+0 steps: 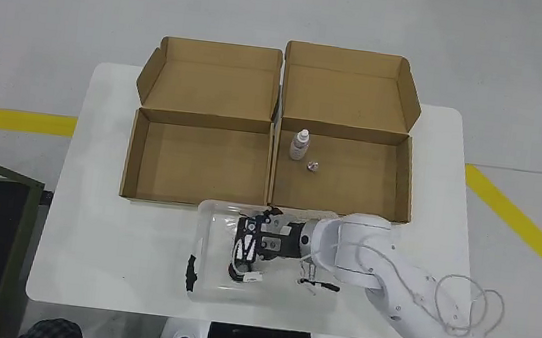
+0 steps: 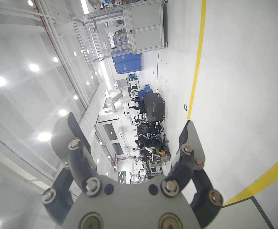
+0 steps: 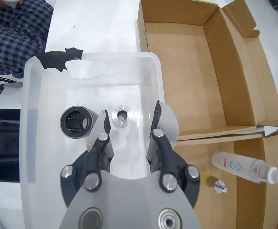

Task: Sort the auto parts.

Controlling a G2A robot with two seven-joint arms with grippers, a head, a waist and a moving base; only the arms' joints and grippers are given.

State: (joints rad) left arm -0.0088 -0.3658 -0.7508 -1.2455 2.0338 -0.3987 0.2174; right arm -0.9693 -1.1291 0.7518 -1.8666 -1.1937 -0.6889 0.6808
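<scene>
Right wrist view: right tool (image 3: 131, 108) about half open inside the clear bin (image 3: 30, 104), the silver bushing (image 3: 122, 118) between its fingers, the black bearing (image 3: 75, 124) just beside one finger and the bin wall near the other. Progress, as judged: a bottle (image 3: 239, 166) and a small metal part (image 3: 217, 185) lie in one cardboard box (image 3: 195, 158); bushing and bearing remain. Sideways room looks tight, open above; left tool (image 2: 129, 118) is wide, holding nothing, facing the room.
</scene>
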